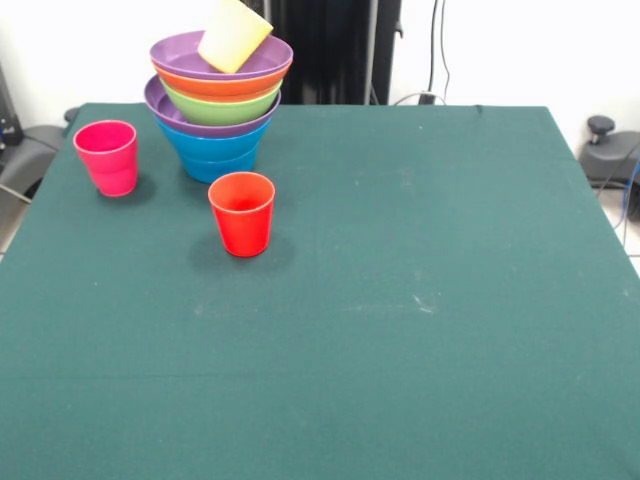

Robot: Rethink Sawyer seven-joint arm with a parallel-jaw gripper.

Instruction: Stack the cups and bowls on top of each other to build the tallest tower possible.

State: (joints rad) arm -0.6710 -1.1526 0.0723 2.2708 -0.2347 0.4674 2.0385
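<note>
Nearest to us stands the red cup [242, 213], upright and mouth up on the green surface [400, 330], alone with open cloth all round it. Behind it and towards the picture's left we see the pink-magenta cup [106, 157], also upright, close to the surface's left edge and well apart from the red one.

Between and behind the two cups rises the tower [218, 105], a nested pile of bowls near the far left part of the surface. We read the rims from the bottom up: a blue bowl [213, 150] at the base, a wide purple bowl [165, 108] in it, then a lime green bowl [222, 106], an orange bowl [215, 84] and a second purple bowl [180, 50] on top. Whether another bowl sits hidden inside the blue one we cannot tell. The yellow cup [233, 35] lies tilted in the topmost purple bowl (leaning towards the picture's right, its upper end reaching the picture's top edge).

We see no hand of the robot anywhere in this front view, so we cannot tell how far it is open or whether it holds anything.
</note>
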